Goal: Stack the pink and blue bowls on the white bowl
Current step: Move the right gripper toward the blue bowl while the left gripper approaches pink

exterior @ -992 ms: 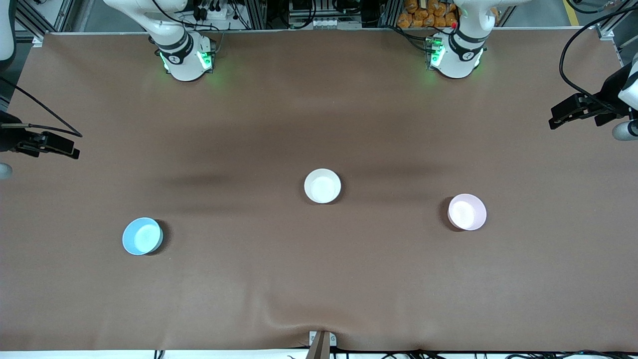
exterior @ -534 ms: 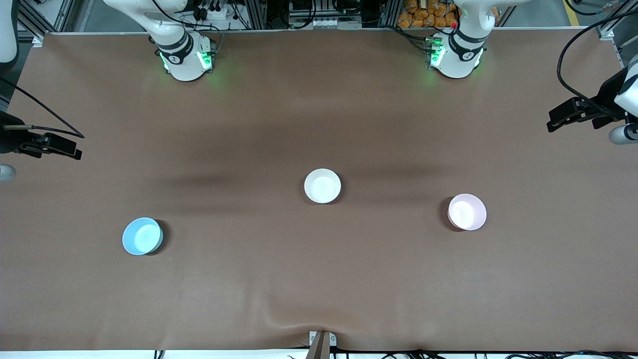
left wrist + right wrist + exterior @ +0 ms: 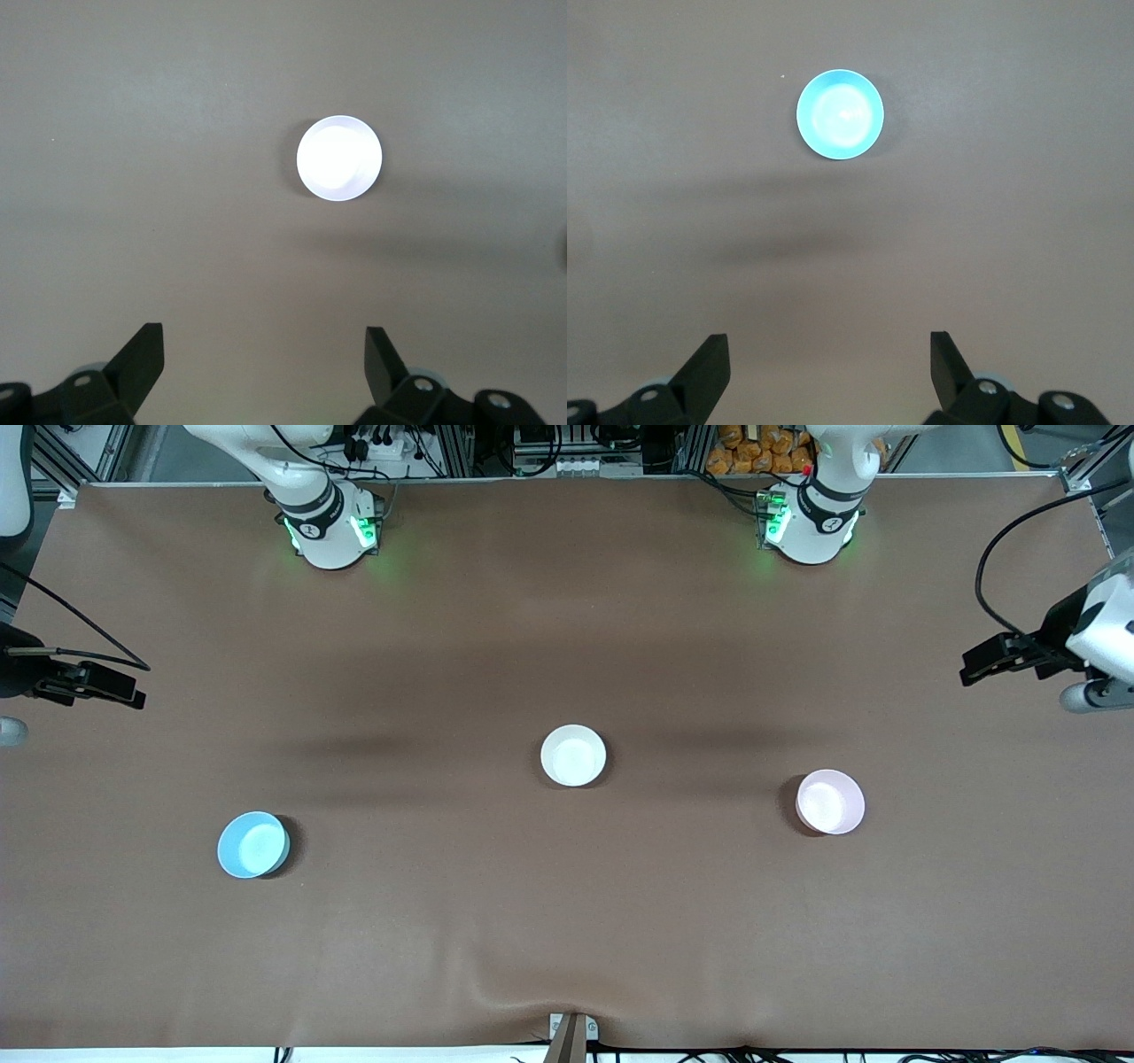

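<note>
The white bowl (image 3: 573, 755) sits upright mid-table. The pink bowl (image 3: 830, 802) sits toward the left arm's end and a little nearer the front camera; it looks washed-out pale in the left wrist view (image 3: 339, 159). The blue bowl (image 3: 253, 844) sits toward the right arm's end and also shows in the right wrist view (image 3: 840, 114). My left gripper (image 3: 972, 669) hangs open and empty over the table's edge at the left arm's end, its jaws wide apart (image 3: 263, 341). My right gripper (image 3: 133, 691) hangs open and empty over the other end (image 3: 828, 347).
The brown table cloth (image 3: 567, 921) has a small wrinkle at its front edge, above a bracket (image 3: 571, 1032). Both arm bases (image 3: 332, 527) (image 3: 811, 522) stand along the table's back edge. Cables trail from both wrists.
My left gripper has shifted a little inward over the table toward the pink bowl. My right gripper has barely moved. The bowls have not moved.
</note>
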{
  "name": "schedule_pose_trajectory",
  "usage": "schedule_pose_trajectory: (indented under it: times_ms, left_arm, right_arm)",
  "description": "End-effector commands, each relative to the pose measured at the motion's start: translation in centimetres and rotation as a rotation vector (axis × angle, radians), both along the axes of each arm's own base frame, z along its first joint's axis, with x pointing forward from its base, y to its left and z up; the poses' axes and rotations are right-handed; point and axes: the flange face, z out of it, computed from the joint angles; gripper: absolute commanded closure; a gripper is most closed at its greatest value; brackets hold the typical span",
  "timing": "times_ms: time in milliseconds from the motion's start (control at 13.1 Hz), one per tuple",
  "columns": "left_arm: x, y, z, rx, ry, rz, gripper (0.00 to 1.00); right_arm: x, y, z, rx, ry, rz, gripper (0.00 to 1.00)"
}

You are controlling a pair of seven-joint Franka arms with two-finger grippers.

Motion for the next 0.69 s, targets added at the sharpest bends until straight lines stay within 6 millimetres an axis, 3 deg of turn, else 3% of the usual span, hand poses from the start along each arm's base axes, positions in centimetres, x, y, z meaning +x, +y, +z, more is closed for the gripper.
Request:
schedule_pose_trajectory:
  times_ms: [0,382,610]
  left_arm:
    - [-0.3,0.1,-1.3,-0.010,-0.009,-0.015,0.00]
    - [0.0,0.2,-4.2,-0.009,-0.008,-0.015,0.00]
    - [0.2,0.2,-4.7,-0.005,-0.018,-0.018,0.00]
  right_arm:
    - [0.1,-0.1,-0.3,-0.012,-0.001,-0.013,0.00]
    - [1.2,-0.2,-1.9,-0.014,-0.005,-0.023,0.00]
    - [1.8,0.0,-2.9,-0.015,-0.006,-0.031,0.00]
